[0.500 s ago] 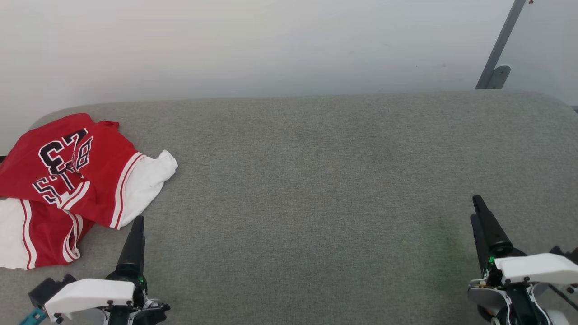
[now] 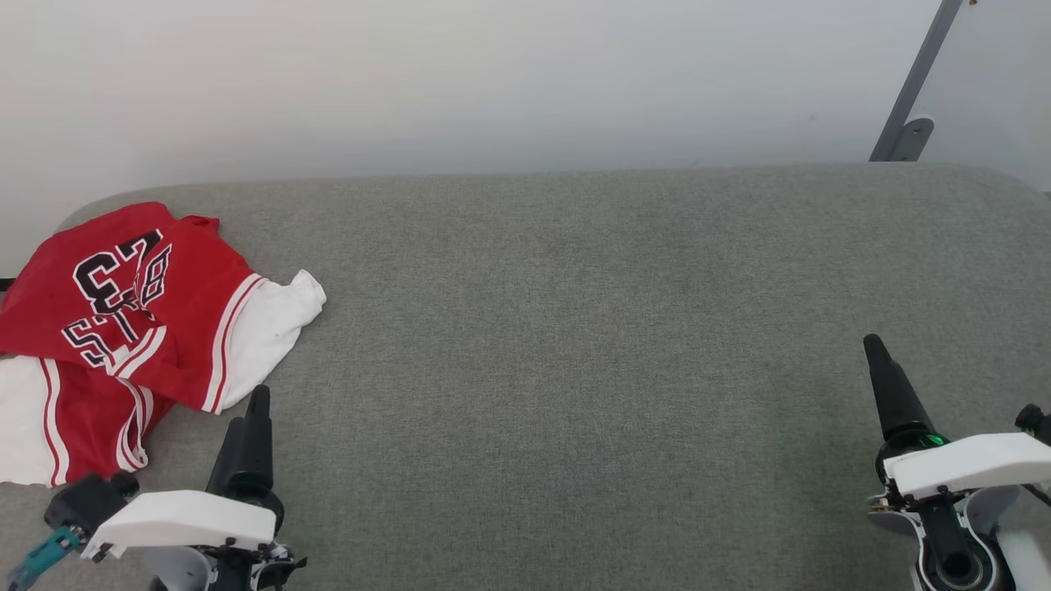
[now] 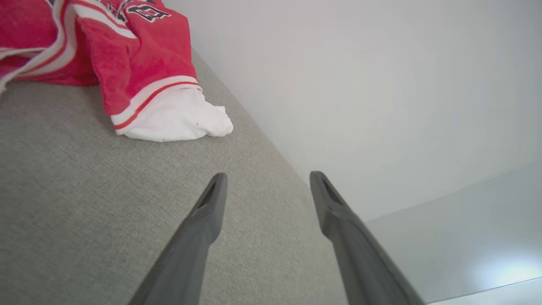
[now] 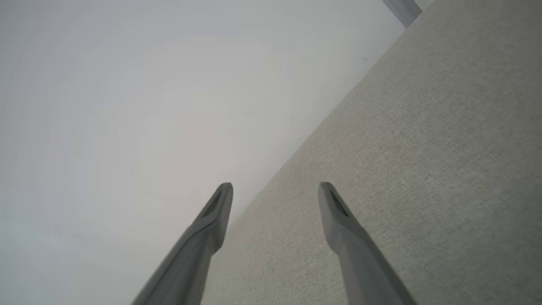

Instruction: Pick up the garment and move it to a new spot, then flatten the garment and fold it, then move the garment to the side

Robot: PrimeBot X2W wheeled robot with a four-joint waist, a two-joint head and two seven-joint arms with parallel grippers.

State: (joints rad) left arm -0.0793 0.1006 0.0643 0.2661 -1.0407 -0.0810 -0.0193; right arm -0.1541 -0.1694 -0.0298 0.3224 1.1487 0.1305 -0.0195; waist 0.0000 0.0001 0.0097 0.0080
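Observation:
The garment (image 2: 123,320) is a red jersey with white sleeves and black white-outlined lettering, lying crumpled at the far left of the grey fabric surface (image 2: 575,328). My left gripper (image 2: 250,406) hovers just below and to the right of the jersey's white sleeve, clear of it. In the left wrist view the left gripper (image 3: 267,178) stands open with nothing between its fingers, and the garment (image 3: 139,55) lies ahead to the upper left. My right gripper (image 2: 874,353) is far off at the lower right; the right wrist view shows the right gripper (image 4: 275,186) open and empty above bare fabric.
A white wall (image 2: 493,82) rises directly behind the surface's far edge. A grey metal bracket (image 2: 907,123) leans at the top right. The grey surface stretches wide between the two grippers, with rounded far corners.
Both grippers have edged a little forward up the head view, and the right one has turned slightly. The garment lies as before; the camera has shifted a touch.

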